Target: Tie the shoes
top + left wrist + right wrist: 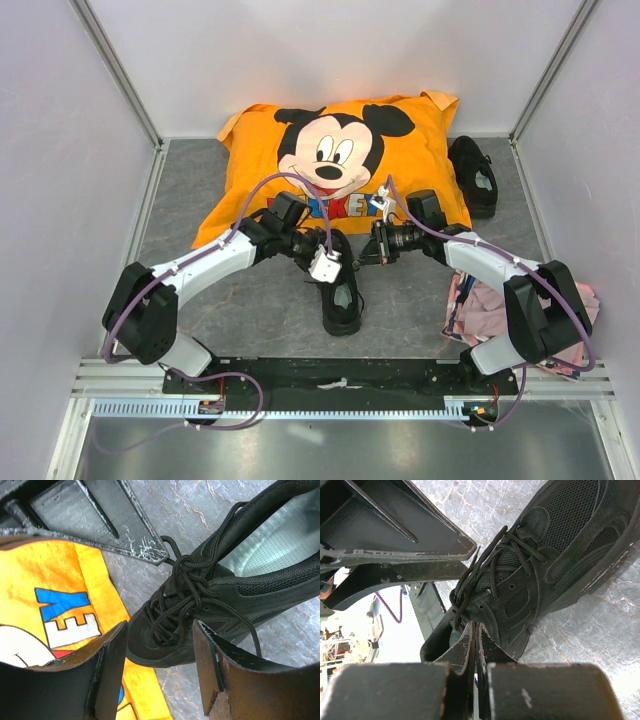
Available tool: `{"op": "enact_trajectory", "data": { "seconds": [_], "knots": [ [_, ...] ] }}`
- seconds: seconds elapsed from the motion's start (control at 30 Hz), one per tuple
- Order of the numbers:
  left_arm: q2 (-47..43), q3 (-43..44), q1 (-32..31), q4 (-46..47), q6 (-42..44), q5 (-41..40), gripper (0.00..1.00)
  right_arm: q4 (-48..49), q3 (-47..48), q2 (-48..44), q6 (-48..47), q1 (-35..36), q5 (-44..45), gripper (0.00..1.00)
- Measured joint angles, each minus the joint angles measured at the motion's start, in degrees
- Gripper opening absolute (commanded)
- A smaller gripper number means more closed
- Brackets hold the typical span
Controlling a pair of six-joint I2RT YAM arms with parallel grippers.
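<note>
One black shoe (341, 292) lies on the grey floor between my arms, its toe toward the pillow. The other shoe (472, 175) stands at the back right beside the pillow. My left gripper (325, 262) (160, 625) hovers open over the toe of the near shoe (210, 605), with nothing between its fingers. The right gripper (374, 245) (476, 625) is shut, its tips at the bunched laces (460, 600) (186, 577) over the tongue. Strands hang slack at those tips. In the left wrist view the right gripper's fingers (125, 527) end at the lace bundle.
A big orange Mickey Mouse pillow (340, 150) fills the back middle and reaches the shoe's toe. A pink cloth (480, 305) lies at the right by the right arm's base. White walls enclose the floor on three sides.
</note>
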Motion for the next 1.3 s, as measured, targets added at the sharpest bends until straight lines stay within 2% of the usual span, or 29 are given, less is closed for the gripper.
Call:
{"op": "enact_trajectory", "data": {
  "seconds": [0.33,0.53,0.63,0.67,0.87,1.3],
  "knots": [
    [5.4,7.52,-0.74,-9.38,8.9,0.13,0.56,-0.35,0.09,0.0,-0.17,0.0,-0.02,0.0],
    [8.22,11.63,-1.27,-16.92,14.78,-0.02,0.44,-0.35,0.42,0.0,-0.17,0.0,-0.04,0.0],
    [9.18,13.18,-1.51,-20.2,16.96,-0.28,0.31,-0.35,0.44,0.0,-0.17,0.0,-0.04,0.0],
    [9.49,13.62,-1.66,-21.27,17.57,-0.42,0.23,-0.35,0.46,-0.02,-0.17,0.0,-0.04,0.0],
    [10.05,14.49,-2.1,-25.18,19.41,-1.36,0.02,-0.5,0.66,-0.13,-0.24,0.0,0.02,0.0],
    [3.45,8.5,-2.45,-24.85,15.47,-3.43,0.02,-2.03,0.63,-2.49,-2.34,-1.49,2.54,0.0]
  ]
}}
